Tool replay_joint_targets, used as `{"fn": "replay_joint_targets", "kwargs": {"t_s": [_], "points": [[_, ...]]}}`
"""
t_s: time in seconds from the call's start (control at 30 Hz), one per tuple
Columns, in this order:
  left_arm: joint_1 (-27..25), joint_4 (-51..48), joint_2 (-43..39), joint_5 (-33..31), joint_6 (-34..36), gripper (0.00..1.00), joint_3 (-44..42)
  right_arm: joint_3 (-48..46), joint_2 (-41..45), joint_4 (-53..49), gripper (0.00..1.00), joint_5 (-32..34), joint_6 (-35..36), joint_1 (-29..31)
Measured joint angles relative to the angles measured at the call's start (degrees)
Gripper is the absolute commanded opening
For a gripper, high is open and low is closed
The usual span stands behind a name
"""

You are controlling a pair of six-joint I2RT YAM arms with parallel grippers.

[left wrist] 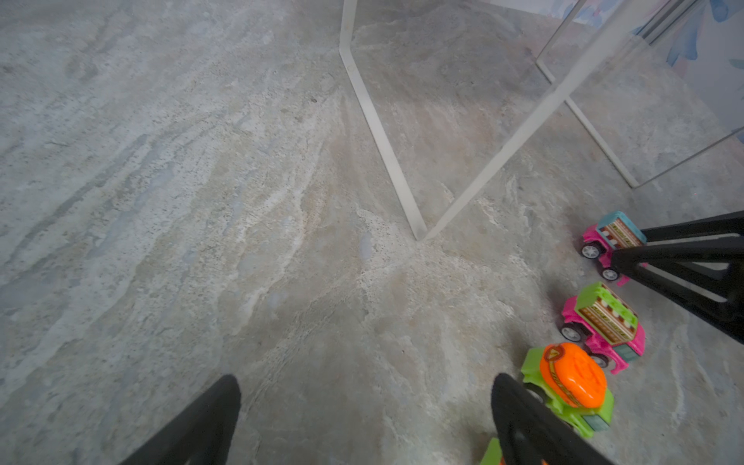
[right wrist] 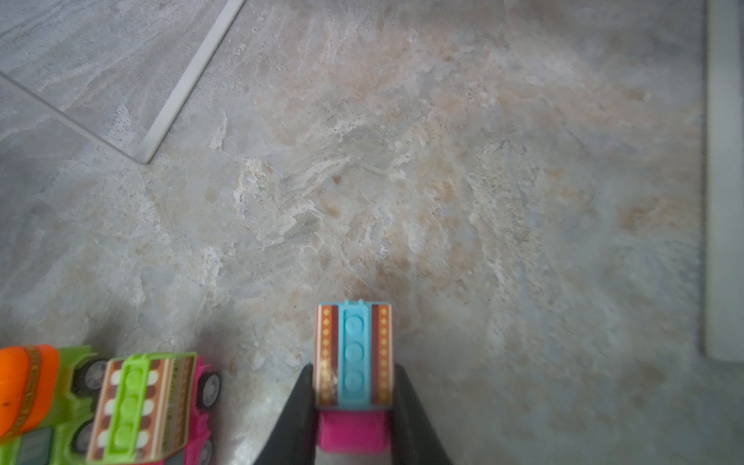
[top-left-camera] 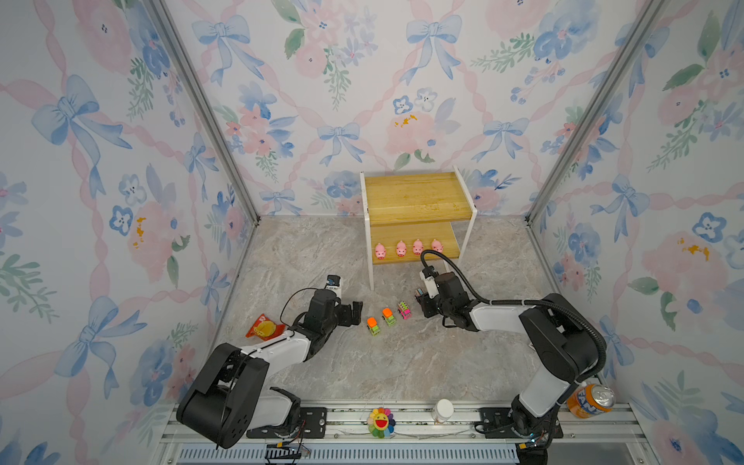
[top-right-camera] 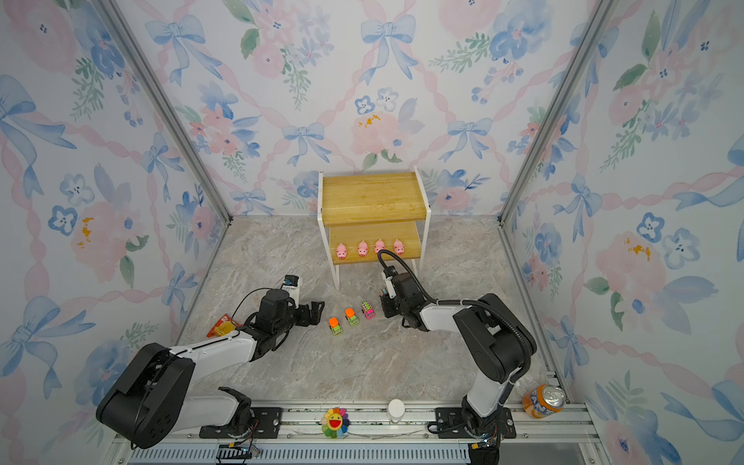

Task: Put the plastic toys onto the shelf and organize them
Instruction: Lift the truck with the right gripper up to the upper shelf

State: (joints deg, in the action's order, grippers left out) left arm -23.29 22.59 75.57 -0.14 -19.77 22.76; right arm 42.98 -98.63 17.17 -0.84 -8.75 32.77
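Note:
Several pink pigs [top-left-camera: 401,248] stand in a row on the lower board of the shelf [top-left-camera: 414,197]. On the floor in front of the shelf, two green cars with orange tops [top-left-camera: 373,325] [top-left-camera: 388,316] and a pink car with a green striped roof [top-left-camera: 404,310] form a line. My right gripper [right wrist: 353,368] is shut on a second pink car with a blue striped roof [right wrist: 353,354]. In the left wrist view this car [left wrist: 618,235] still has its wheels on the floor. My left gripper [top-left-camera: 356,312] stands open and empty just left of the green cars.
An orange-red snack packet [top-left-camera: 263,327] lies at the left wall behind the left arm. On the front rail sit a rainbow flower [top-left-camera: 380,421], a white bottle [top-left-camera: 443,410] and an orange can [top-left-camera: 591,400]. The shelf's white legs [left wrist: 382,137] stand close behind the cars.

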Motion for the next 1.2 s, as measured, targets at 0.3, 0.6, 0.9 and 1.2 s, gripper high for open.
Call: {"fn": "replay_joint_targets", "kwargs": {"t_s": [0.3,0.6,0.9,1.2], "points": [[0.0,0.0,0.3,0.0,0.0,0.98,0.4,1.9,20.2,-15.1,0.21,-0.4,0.0,3.6],[-0.4,0.0,-0.3,1.3,0.0,0.98,2.4,41.8,26.3,-44.2,0.20,2.8,3.8,6.4],[-0.4,-0.1,-1.1,2.0,0.0,0.98,3.1,79.4,11.6,-61.2,0.21,8.1,5.1,-3.8],[-0.4,-0.5,-4.5,1.9,0.1,0.98,3.2,93.3,-5.8,-73.2,0.21,9.2,3.3,-9.0]]}}
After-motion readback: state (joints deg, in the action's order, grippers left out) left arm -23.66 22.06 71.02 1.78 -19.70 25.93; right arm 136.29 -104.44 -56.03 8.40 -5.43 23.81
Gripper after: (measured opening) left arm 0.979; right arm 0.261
